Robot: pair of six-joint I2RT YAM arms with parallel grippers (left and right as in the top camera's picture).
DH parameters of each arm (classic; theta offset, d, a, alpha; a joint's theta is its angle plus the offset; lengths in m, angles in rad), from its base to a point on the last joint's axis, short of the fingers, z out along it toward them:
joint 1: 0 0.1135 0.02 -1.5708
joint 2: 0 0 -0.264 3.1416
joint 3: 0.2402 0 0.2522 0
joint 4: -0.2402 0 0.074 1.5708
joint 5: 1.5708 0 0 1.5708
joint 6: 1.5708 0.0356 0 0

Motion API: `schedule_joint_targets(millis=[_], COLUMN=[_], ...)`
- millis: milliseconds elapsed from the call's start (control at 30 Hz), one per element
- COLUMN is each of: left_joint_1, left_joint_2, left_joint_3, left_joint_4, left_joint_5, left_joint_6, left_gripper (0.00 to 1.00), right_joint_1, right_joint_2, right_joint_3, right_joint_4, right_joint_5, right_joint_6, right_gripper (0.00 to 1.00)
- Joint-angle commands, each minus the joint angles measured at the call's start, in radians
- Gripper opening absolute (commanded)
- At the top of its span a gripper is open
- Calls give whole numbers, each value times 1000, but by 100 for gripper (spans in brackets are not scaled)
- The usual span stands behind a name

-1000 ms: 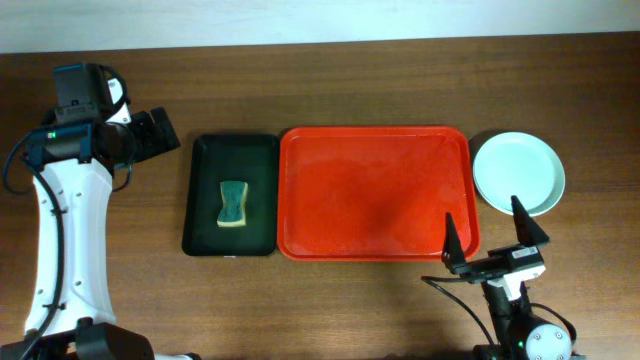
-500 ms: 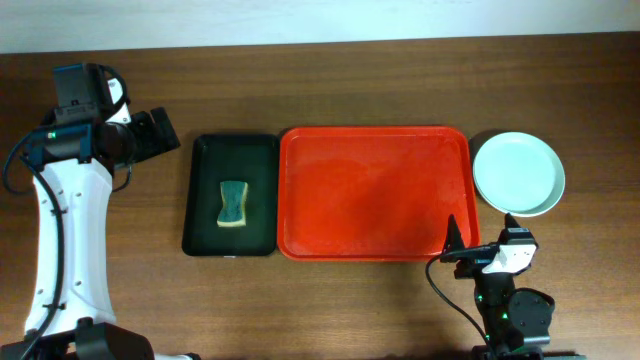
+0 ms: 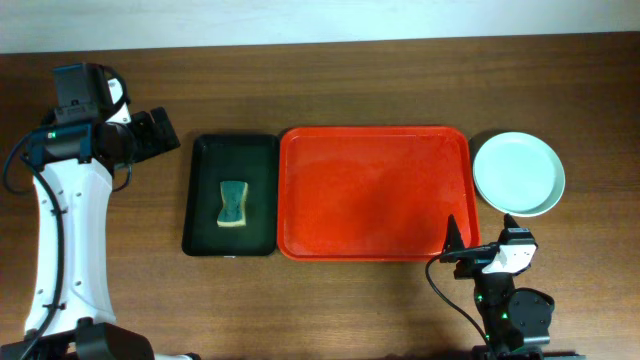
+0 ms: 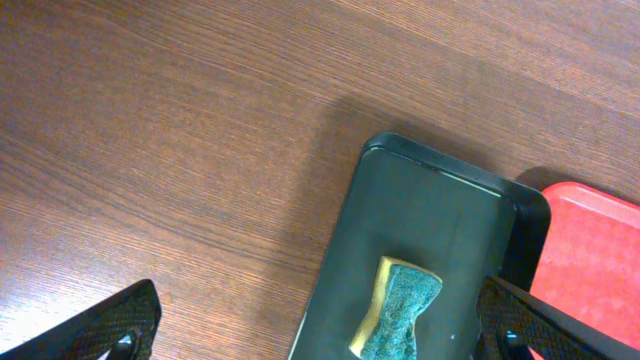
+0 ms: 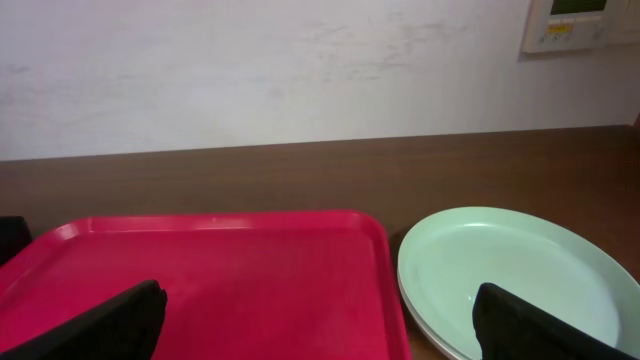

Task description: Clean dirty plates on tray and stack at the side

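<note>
The red tray (image 3: 375, 190) lies mid-table with nothing on it. To its right, on the wood, the pale mint plates (image 3: 518, 173) sit stacked; in the right wrist view a second rim shows under the top plate (image 5: 510, 270). My right gripper (image 3: 483, 246) is open at the tray's near right corner, facing across the tray (image 5: 200, 270) and the plates, with nothing between its fingers (image 5: 110, 325). My left gripper (image 3: 160, 133) is open above the table left of the black tray, holding nothing.
A narrow black tray (image 3: 231, 195) sits against the red tray's left side and holds a green and yellow sponge (image 3: 232, 204). In the left wrist view the sponge (image 4: 398, 322) lies between my fingers' line of sight. A white wall runs behind the table.
The right gripper has swung and drawn back towards the near edge, its wrist now more level. Over the last half second nothing moved. The left arm stayed still.
</note>
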Motion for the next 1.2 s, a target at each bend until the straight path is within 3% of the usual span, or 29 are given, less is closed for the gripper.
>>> schedule_joint_targets(millis=[0, 700, 867, 1167], left_joint_1=[3, -3, -49, -184], left_joint_2=[-8, -37, -152, -521], left_joint_3=[5, 5, 5, 5], left_joint_4=[2, 1, 1, 1], left_joint_5=[3, 3, 3, 3], left_joint_6=[-13, -13, -13, -13], left_gripper=[99, 99, 99, 99], right_joint_1=[6, 6, 6, 6], right_joint_2=[-10, -8, -8, -8], right_joint_3=[-5, -5, -5, -5], right_joint_4=[-6, -6, -6, -6], right_joint_5=[-2, -2, -2, -2], right_joint_6=[8, 8, 8, 8], right_gripper=[99, 99, 99, 98])
